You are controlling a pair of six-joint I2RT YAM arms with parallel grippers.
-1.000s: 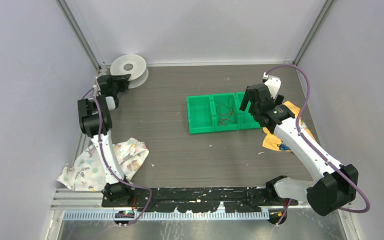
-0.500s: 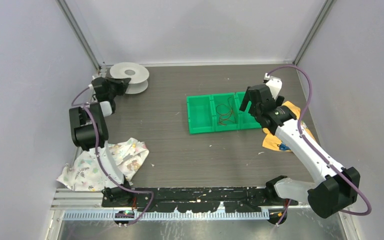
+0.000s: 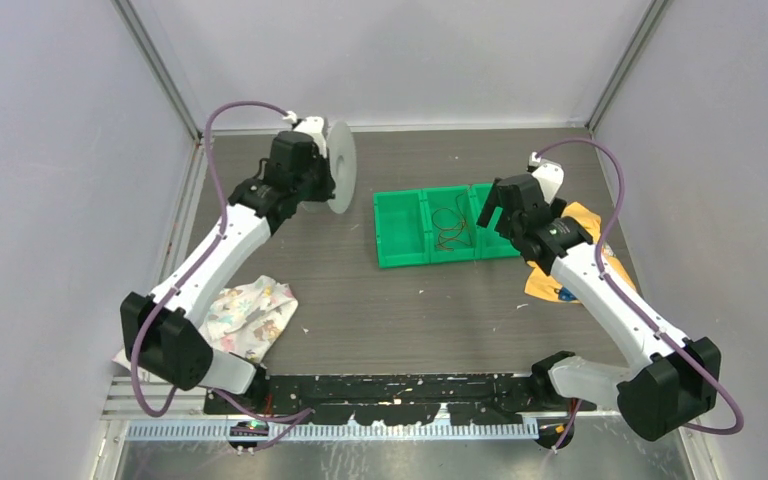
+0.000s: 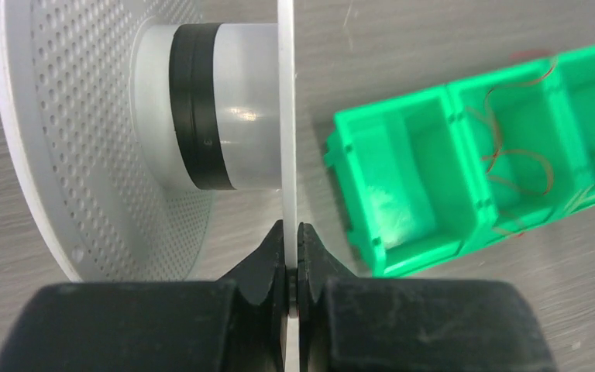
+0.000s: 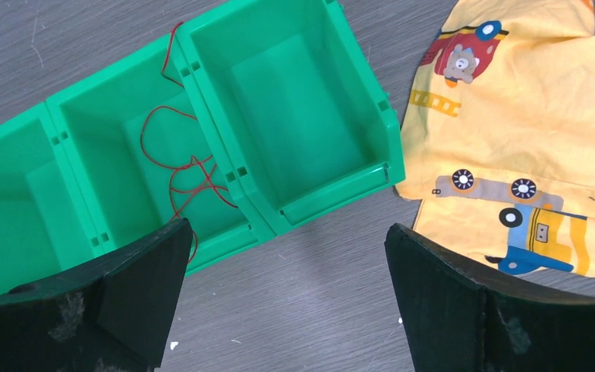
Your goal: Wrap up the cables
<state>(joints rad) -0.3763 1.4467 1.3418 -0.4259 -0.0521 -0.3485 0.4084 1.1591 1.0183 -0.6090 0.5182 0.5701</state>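
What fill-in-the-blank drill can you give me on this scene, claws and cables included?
1. The left claw is ___ on the thin flange of the spool.
2. The cables lie in the ___ compartment of the green bin.
3. The right claw is ___, holding nothing.
4. The printed cloth next to the bin is mostly ___.

Missing words: shut; middle; open; yellow.
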